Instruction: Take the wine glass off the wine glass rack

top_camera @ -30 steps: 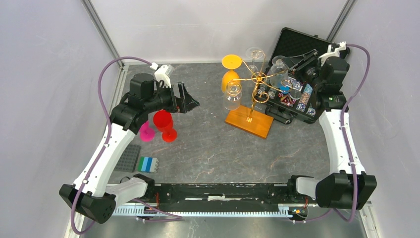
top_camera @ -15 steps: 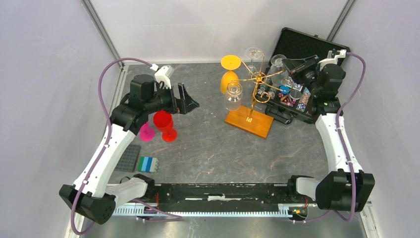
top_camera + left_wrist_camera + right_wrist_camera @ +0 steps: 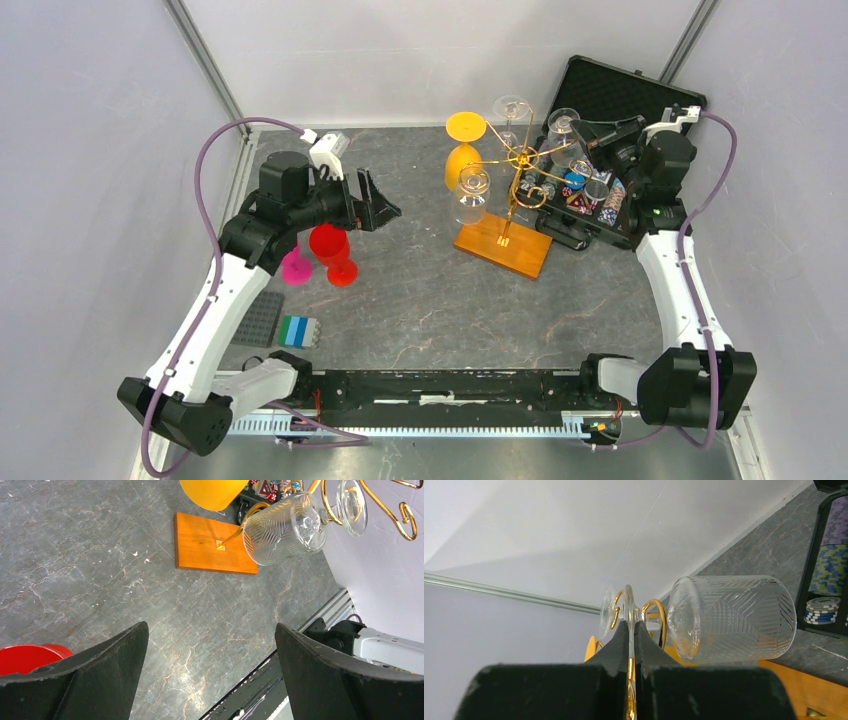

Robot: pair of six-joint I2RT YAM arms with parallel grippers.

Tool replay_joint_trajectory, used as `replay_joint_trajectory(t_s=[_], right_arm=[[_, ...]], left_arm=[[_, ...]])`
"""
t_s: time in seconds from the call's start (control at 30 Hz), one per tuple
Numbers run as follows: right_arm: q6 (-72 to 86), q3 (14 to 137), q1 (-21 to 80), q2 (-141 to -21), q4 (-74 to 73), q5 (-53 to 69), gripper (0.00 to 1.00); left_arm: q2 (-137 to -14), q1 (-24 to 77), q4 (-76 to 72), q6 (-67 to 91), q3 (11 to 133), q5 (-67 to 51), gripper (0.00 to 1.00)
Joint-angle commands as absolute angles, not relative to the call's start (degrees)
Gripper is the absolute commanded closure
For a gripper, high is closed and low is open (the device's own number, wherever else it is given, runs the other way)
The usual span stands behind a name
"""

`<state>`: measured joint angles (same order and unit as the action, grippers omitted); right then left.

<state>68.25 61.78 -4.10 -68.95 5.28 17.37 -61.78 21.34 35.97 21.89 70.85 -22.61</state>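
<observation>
The right jaws hide much of the foot of the wine glass (image 3: 734, 617), and an edge crops the red cup (image 3: 22, 657)

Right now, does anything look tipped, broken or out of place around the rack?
Nothing stands out. The rack stands upright, its glasses hang unbroken, and the right fingers pinch one clear glass's foot.
</observation>
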Motion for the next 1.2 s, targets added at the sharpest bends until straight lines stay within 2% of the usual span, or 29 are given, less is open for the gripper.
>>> replay_joint_trajectory(t_s=[0.0,0.47,1.17], right_arm=[[70.3,62.5,-3.7,-65.5,8.0,14.3,1.00],[72.5,62.0,-3.7,-60.9,5.5,8.6,1.00],[73.8,60.3,-3.7,-57.1,1.7,13.9,1.00]], left_arm=[[-60.5,21.1,35.2,21.1,70.8,-22.0,0.00],[-60.1,21.1,35.2,21.0,70.7,-21.6,0.00],[-60.5,21.1,35.2,21.0,70.9,-21.7,0.00]])
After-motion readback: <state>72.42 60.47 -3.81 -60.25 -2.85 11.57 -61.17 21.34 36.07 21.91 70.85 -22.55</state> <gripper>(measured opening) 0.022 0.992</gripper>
